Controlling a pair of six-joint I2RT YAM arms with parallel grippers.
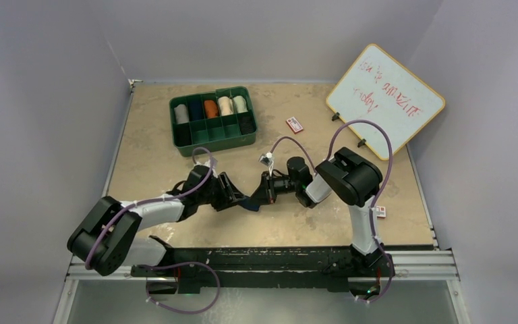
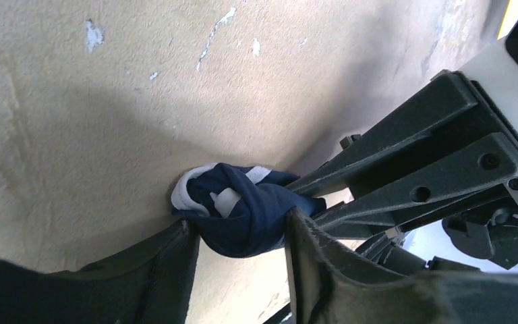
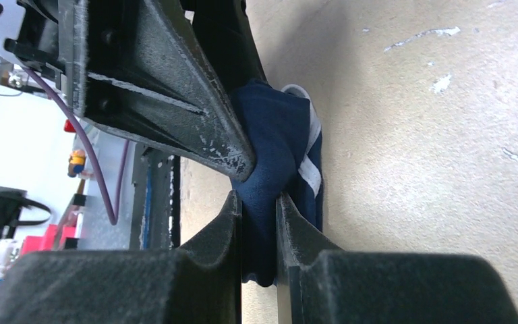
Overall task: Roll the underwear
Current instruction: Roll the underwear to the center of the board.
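The navy blue underwear [image 2: 249, 216] with white edging is bunched into a tight roll just above the tan tabletop; it also shows in the right wrist view [image 3: 273, 135]. My left gripper [image 2: 241, 226] is closing on the roll, one finger on each side. My right gripper [image 3: 257, 206] comes from the opposite side and pinches the same roll between nearly closed fingers. In the top view both grippers meet at the table's middle, the left [image 1: 237, 196] and the right [image 1: 262, 192], and the cloth shows between them. The plain black underwear lies in the green tray.
A green divided tray [image 1: 212, 143] holding several rolled cloths stands at the back left. A whiteboard [image 1: 386, 100] leans at the back right. One red-and-white card [image 1: 295, 125] lies near the tray and another [image 1: 381, 212] lies by the right arm's base.
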